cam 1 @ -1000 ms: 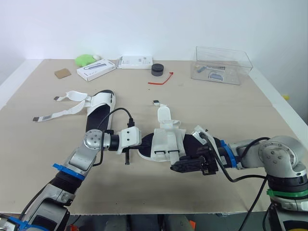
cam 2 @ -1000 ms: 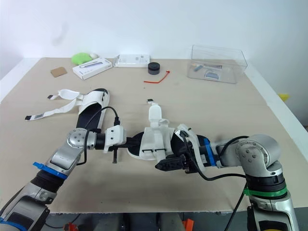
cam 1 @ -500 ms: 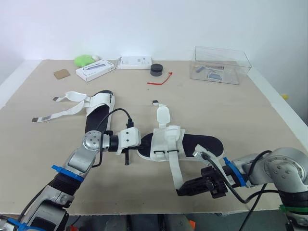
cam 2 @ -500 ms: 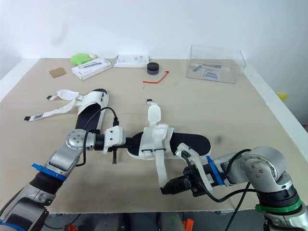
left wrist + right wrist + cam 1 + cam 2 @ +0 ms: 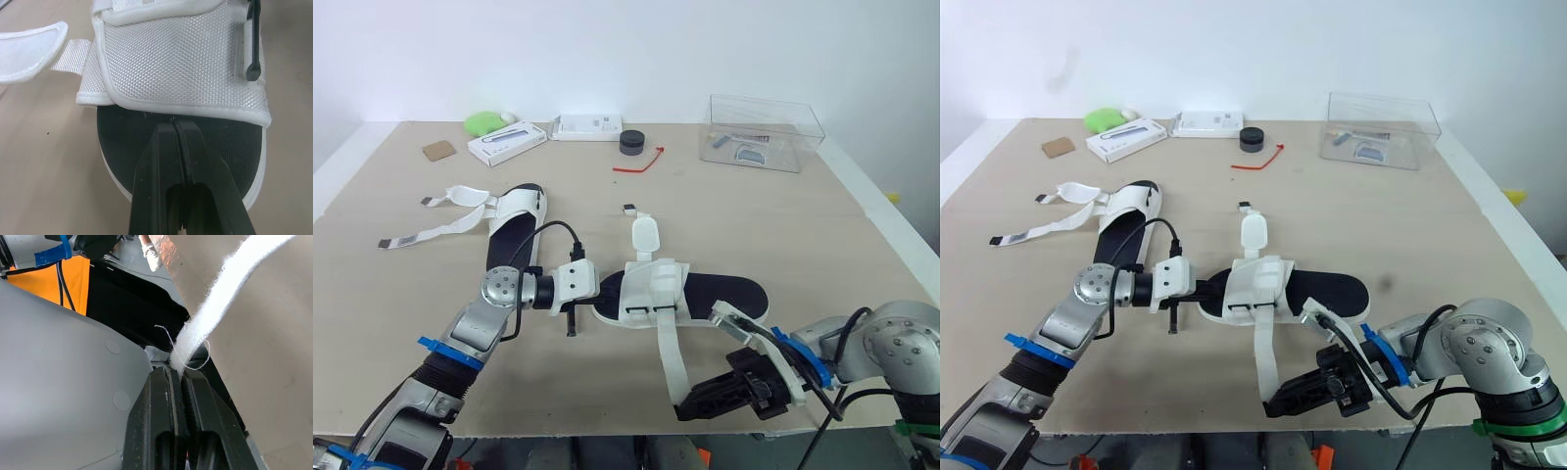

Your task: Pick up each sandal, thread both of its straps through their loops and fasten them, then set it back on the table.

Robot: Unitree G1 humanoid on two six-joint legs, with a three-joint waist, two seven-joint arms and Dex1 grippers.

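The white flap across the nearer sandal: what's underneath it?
The black footbed shows on either side of the white flap; the stretch directly beneath is covered. The right pincer is shut on the strap leaving its near edge.

Head pair overlooks table (image 5: 862, 245) — wrists near sandal (image 5: 181, 58).

Coarse woven sandal (image 5: 181, 54), fuzzy strap (image 5: 222, 296)

2 sandals (image 5: 651, 289) (image 5: 509, 240), 2 white boxes (image 5: 507, 142) (image 5: 589, 126), 1 clear container (image 5: 803, 137).
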